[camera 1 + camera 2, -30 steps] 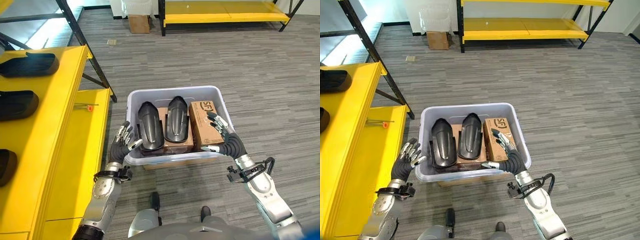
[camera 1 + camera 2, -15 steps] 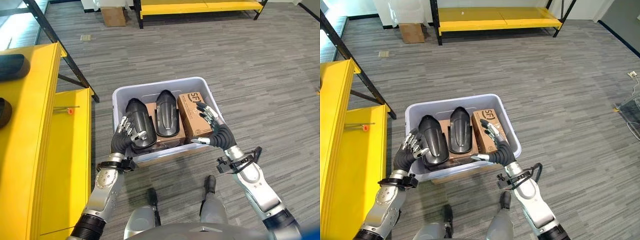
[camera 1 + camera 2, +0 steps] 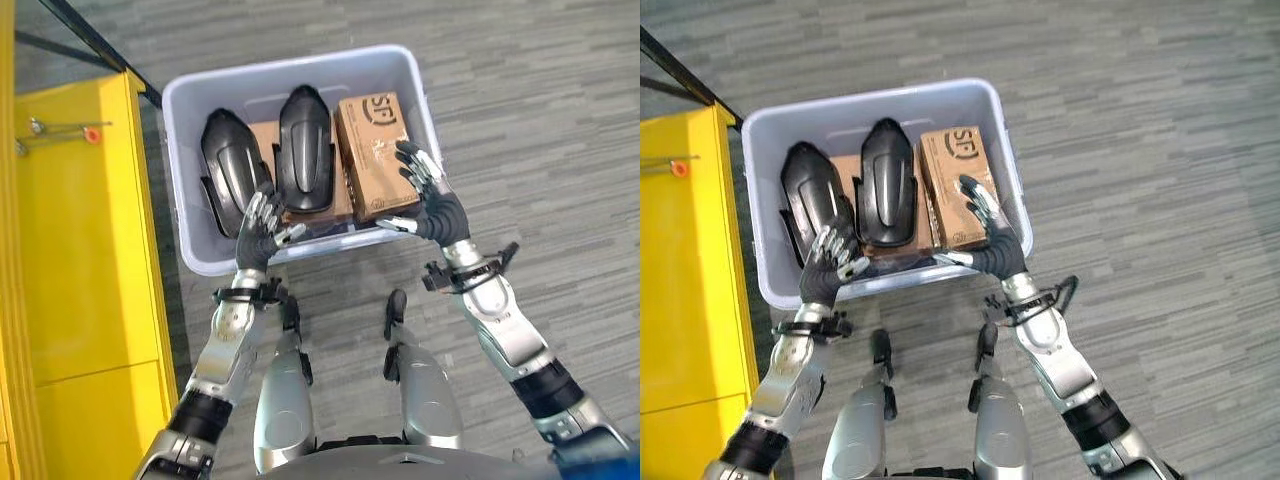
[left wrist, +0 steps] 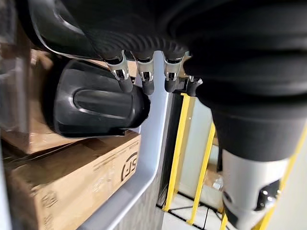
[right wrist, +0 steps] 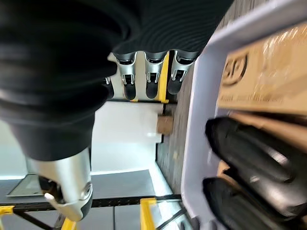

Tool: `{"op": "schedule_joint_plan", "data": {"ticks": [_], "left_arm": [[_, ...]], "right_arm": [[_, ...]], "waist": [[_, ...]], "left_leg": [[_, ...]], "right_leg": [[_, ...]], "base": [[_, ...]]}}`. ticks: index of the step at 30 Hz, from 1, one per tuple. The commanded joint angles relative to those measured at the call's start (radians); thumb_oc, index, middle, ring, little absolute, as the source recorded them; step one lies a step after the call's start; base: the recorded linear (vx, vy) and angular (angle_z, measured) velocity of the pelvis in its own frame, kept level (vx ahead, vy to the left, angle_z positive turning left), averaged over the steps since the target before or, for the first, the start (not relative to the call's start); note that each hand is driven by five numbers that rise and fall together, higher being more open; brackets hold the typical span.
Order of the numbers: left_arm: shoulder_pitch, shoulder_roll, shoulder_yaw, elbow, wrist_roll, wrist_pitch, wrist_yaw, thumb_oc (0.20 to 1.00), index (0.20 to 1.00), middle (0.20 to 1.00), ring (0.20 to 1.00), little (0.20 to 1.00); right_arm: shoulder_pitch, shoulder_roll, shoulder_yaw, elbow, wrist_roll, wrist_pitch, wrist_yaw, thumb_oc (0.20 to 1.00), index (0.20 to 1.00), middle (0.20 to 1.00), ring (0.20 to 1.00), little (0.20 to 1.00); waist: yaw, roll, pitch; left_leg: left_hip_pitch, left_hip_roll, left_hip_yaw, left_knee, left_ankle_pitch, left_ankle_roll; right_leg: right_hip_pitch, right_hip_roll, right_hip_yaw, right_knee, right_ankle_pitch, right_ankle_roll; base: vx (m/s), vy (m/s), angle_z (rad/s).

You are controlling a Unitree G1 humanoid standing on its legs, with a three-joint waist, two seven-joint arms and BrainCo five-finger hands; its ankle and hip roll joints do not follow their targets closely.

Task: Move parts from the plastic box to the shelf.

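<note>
Both hands [image 3: 262, 232] closer over box [image 3: 190, 225] now

You've got grey plank-patterned flooring [image 3: 540, 120] all around the work. A thin metal rod with an orange tip [image 3: 65, 129] lies on the yellow shelf [image 3: 80, 250], near its far end. Inside the plastic box [image 3: 300, 62], a printed brown carton [image 3: 372, 155] lies flat along the right wall, and a flatter piece of cardboard [image 3: 262, 140] sits beneath the black parts [image 3: 303, 150]. From the right wrist you can see a small cardboard box [image 5: 165, 124] on the floor, well apart. The left wrist view shows a yellow rack frame [image 4: 180, 143] beyond.
</note>
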Motion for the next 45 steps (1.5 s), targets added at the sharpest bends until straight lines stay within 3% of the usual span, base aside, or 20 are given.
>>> {"op": "schedule_joint_plan", "data": {"ticks": [1, 10, 21, 34, 45], "left_arm": [[0.019, 0.013, -0.002, -0.07, 0.022, -0.07, 0.069, 1.0, 1.0, 1.0, 1.0, 1.0], [-0.057, 0.008, -0.061, -0.123, 0.022, -0.071, 0.117, 1.0, 1.0, 1.0, 1.0, 1.0], [-0.155, -0.006, -0.081, -0.141, 0.078, -0.076, 0.216, 1.0, 1.0, 1.0, 1.0, 1.0], [-0.192, -0.034, -0.102, -0.187, 0.043, -0.088, 0.243, 1.0, 1.0, 1.0, 1.0, 1.0], [-0.2, -0.032, -0.127, -0.197, 0.018, -0.089, 0.235, 1.0, 1.0, 1.0, 1.0, 1.0]], "right_arm": [[-0.093, 0.053, -0.018, 0.016, -0.053, -0.032, -0.087, 1.0, 1.0, 1.0, 1.0, 1.0], [-0.339, 0.118, -0.081, 0.186, -0.038, -0.036, -0.263, 1.0, 1.0, 1.0, 1.0, 1.0], [-0.401, 0.143, -0.171, 0.25, -0.011, -0.064, -0.404, 1.0, 1.0, 1.0, 1.0, 1.0], [-0.361, 0.193, -0.158, 0.308, 0.095, -0.088, -0.395, 1.0, 1.0, 1.0, 1.0, 1.0], [-0.372, 0.213, -0.089, 0.335, 0.159, -0.084, -0.332, 1.0, 1.0, 1.0, 1.0, 1.0]], "waist": [[0.035, -0.013, -0.034], [0.073, -0.008, 0.057], [0.077, -0.005, 0.061], [0.074, -0.004, 0.061], [0.086, -0.01, 0.061]], "left_leg": [[0.007, 0.041, -0.007, 0.031, -0.038, 0.003], [-0.132, 0.02, -0.039, 0.096, -0.05, 0.007], [-0.295, -0.006, -0.06, 0.16, -0.07, 0.015], [-0.347, -0.023, -0.07, 0.173, -0.074, 0.019], [-0.345, -0.028, -0.078, 0.167, -0.071, 0.019]], "right_leg": [[-0.107, -0.149, 0.065, 0.163, -0.001, 0.09], [-0.187, -0.168, 0.051, 0.171, 0.018, 0.091], [-0.301, -0.183, 0.049, 0.182, 0.026, 0.088], [-0.318, -0.192, 0.031, 0.157, 0.038, 0.087], [-0.293, -0.192, 0.018, 0.14, 0.035, 0.086]], "base": [[-0.05, -0.009, 0.06], [-0.03, -0.005, 0.13], [-0.01, 0.017, 0.06], [0.0, 0.0, 0.0], [0.0, 0.0, 0.0]]}}
